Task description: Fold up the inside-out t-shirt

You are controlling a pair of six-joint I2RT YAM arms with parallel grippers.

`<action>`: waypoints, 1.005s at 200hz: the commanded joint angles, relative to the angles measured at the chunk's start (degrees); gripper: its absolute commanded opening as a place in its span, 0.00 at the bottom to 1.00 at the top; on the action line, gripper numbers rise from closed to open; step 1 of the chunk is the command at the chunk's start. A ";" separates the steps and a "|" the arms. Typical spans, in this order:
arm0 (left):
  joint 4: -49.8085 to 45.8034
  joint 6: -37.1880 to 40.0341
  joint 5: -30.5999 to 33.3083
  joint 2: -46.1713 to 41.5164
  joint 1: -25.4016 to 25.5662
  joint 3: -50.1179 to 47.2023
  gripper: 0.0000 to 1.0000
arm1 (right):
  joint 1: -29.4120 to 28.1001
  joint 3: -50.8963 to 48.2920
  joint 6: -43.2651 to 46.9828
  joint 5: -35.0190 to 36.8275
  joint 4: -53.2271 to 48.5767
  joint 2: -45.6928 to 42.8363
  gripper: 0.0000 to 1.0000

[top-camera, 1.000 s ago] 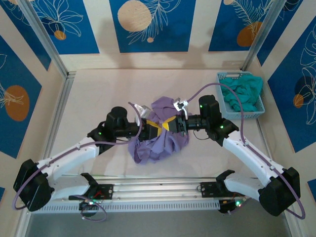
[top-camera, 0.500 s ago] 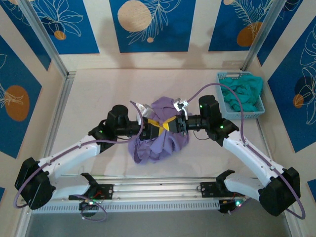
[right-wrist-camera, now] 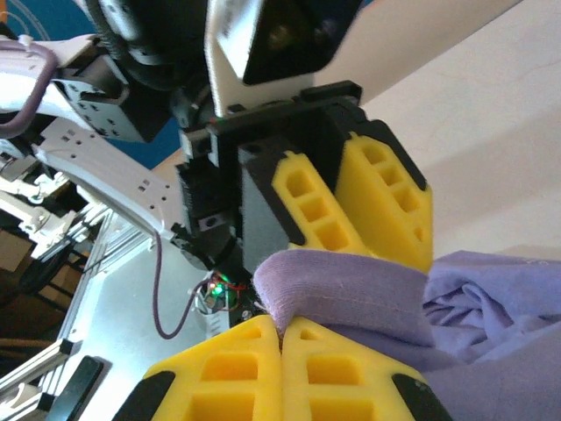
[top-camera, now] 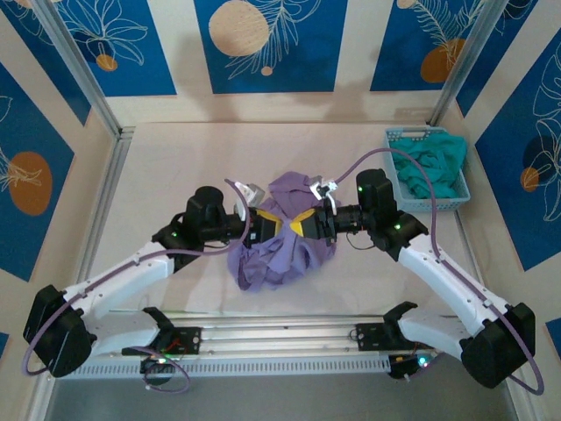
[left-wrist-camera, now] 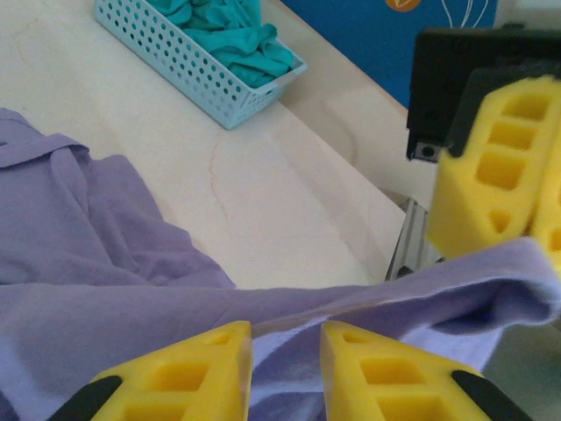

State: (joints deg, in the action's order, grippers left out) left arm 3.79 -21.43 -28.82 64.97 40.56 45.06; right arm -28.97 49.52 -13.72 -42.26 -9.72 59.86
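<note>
From the top camera, the purple t-shirt [top-camera: 282, 246] is bunched in a lump on the table [top-camera: 175, 167], well to the left of the blue basket [top-camera: 429, 203] and nearer the arm bases than it is. The basket is stuffed with teal cloth [top-camera: 429, 162]. I can't read any lettering on the shirt, it's too crumpled. The left claw [top-camera: 266, 221] and right claw [top-camera: 302, 226] face each other close together right over the top of the lump, further from the basket than the shirt's right edge, and both are held up above the fabric. In the left wrist camera, the left claw [left-wrist-camera: 285, 338] has its yellow fingers a small gap apart with purple fabric [left-wrist-camera: 105, 246] lying across them. I honestly can't tell if it's pinching anything. Opposite it, the right claw [left-wrist-camera: 521, 237] has a stretched fold of the shirt at its tips, with the basket [left-wrist-camera: 197, 74] off behind. In the right wrist camera, the right claw [right-wrist-camera: 282, 338] is squeezed fully together on a rolled edge of the shirt [right-wrist-camera: 377, 298]. The left claw [right-wrist-camera: 381, 241] sits just above that same fold.
</note>
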 commanded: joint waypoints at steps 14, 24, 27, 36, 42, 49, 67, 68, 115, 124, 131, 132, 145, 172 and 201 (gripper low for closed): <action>-6.06 6.13 3.58 -1.58 1.61 0.00 0.30 | 0.23 1.99 -0.07 -7.02 2.11 -0.38 0.00; -6.60 6.59 4.31 -1.59 1.84 -0.33 0.31 | 0.23 2.18 -0.31 -8.00 2.63 -0.28 0.00; -6.68 6.73 4.27 -1.59 1.84 -0.40 0.31 | 0.21 2.25 -0.31 -8.14 2.62 -0.22 0.00; -6.45 6.70 4.09 -1.56 2.12 -0.67 0.33 | 0.19 2.52 -0.44 -8.39 2.68 -0.02 0.00; -6.34 6.66 4.23 -1.59 2.39 -0.83 0.33 | 0.19 2.69 -0.44 -8.77 2.95 0.28 0.00; -6.17 6.80 4.44 -1.52 2.75 -0.85 0.34 | 0.23 2.81 -0.76 -9.20 3.40 0.59 0.00; -5.23 6.84 4.33 -0.79 3.76 -0.76 0.34 | -0.14 3.19 -2.20 -9.43 5.37 1.83 0.00; -5.13 6.84 4.27 -0.75 3.79 -0.76 0.34 | -0.22 3.25 -2.33 -9.42 5.48 1.92 0.00; -0.73 5.27 3.28 1.91 5.26 -1.09 0.35 | -1.57 4.01 -4.98 -10.24 9.55 4.52 0.00; -0.63 5.04 4.62 1.71 5.22 -1.41 0.35 | -1.44 4.06 -4.64 -9.92 8.95 4.40 0.00; -0.69 5.02 5.44 1.34 5.12 -1.61 0.36 | -1.46 4.23 -3.88 -9.56 7.86 4.22 0.00; -0.70 5.01 5.57 1.23 5.09 -1.67 0.36 | -1.45 4.30 -3.69 -9.40 7.65 4.18 0.00; -0.89 5.00 6.47 -0.28 4.89 -2.36 0.37 | -1.26 4.68 -1.67 -7.33 4.52 3.74 0.00; -0.12 4.86 3.77 -5.15 4.66 -4.98 0.45 | -1.11 5.72 0.96 -1.71 -0.79 2.74 0.00; -2.70 4.94 0.13 -8.09 5.64 -6.26 0.49 | -1.25 5.50 -1.01 -1.35 1.33 2.39 0.00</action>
State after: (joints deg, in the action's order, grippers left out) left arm 1.23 -16.58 -25.23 59.44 45.39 39.90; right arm -30.04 53.25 -14.94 -45.25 -7.35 63.61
